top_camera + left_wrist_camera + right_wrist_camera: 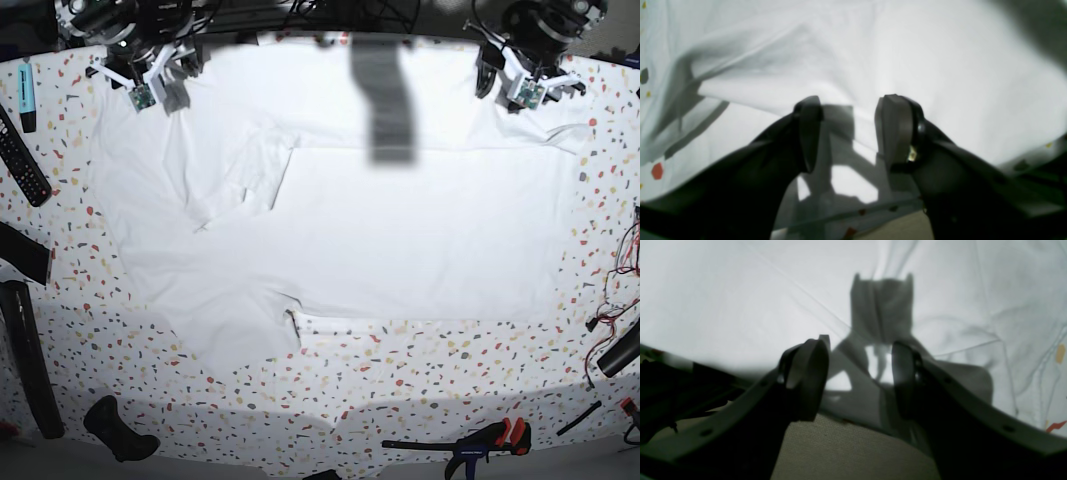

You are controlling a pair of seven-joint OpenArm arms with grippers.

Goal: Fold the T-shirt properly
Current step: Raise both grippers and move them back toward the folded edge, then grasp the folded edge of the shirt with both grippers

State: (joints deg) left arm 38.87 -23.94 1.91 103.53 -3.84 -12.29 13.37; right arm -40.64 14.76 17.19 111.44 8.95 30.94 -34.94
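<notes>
T-shirt spread on speckled table, no readable print.
Left gripper and right gripper spread, empty, above T-shirt's far edge.

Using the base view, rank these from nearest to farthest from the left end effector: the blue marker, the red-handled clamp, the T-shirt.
Measured from the left end effector, at the view's upper right:
1. T-shirt, spread directly beneath and beside it.
2. Red-handled clamp, at the near edge, lower right.
3. Blue marker, at the far upper left edge of the table.
</notes>
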